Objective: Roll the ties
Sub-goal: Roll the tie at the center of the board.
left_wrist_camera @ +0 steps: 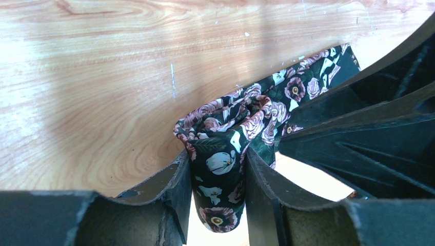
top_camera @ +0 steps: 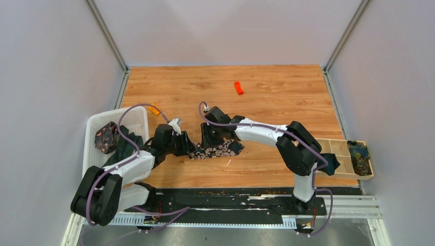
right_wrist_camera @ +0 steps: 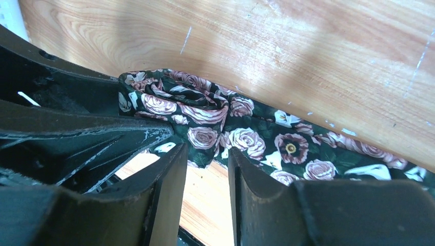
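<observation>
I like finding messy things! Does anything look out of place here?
Yes. A dark tie droops over the edge of the wooden tray on the right, and an orange block lies alone far across the table.

The table is pale wood-grain board, marked here and there with thin white scratches. Near its middle, toward the front, a black floral tie lies flat along the wood, its left end bunched up into a loose fold. Well back from it sits a small orange block, alone on the bare board. A smaller orange-yellow piece lies off to the left, just beside a white basket standing at the table's left edge. At the right edge rests a wooden tray with compartments
</observation>
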`<state>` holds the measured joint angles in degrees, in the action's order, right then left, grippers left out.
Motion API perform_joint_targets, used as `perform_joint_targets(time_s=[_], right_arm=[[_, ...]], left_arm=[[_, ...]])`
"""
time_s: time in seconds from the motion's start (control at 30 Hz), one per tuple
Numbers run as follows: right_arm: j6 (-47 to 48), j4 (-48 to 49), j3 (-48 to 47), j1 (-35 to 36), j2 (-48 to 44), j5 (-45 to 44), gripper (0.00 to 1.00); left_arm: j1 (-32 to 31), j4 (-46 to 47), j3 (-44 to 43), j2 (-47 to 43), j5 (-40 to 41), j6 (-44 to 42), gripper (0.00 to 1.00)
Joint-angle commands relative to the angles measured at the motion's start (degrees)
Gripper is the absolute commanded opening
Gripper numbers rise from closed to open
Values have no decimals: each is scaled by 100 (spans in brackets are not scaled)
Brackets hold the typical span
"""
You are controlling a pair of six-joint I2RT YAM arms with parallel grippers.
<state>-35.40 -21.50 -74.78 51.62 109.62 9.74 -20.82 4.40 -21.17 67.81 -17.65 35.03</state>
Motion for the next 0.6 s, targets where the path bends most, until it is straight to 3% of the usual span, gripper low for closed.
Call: perform_joint_targets(time_s=[0.0, 0.57], right_arm=[[121, -74, -245, 33, -388, -133, 36], [103, 94, -731, 260, 466, 214, 30]], left_arm=[[34, -736, -177, -254, 333, -325, 45], [-327, -1950, -820, -298, 1173, -708, 39]])
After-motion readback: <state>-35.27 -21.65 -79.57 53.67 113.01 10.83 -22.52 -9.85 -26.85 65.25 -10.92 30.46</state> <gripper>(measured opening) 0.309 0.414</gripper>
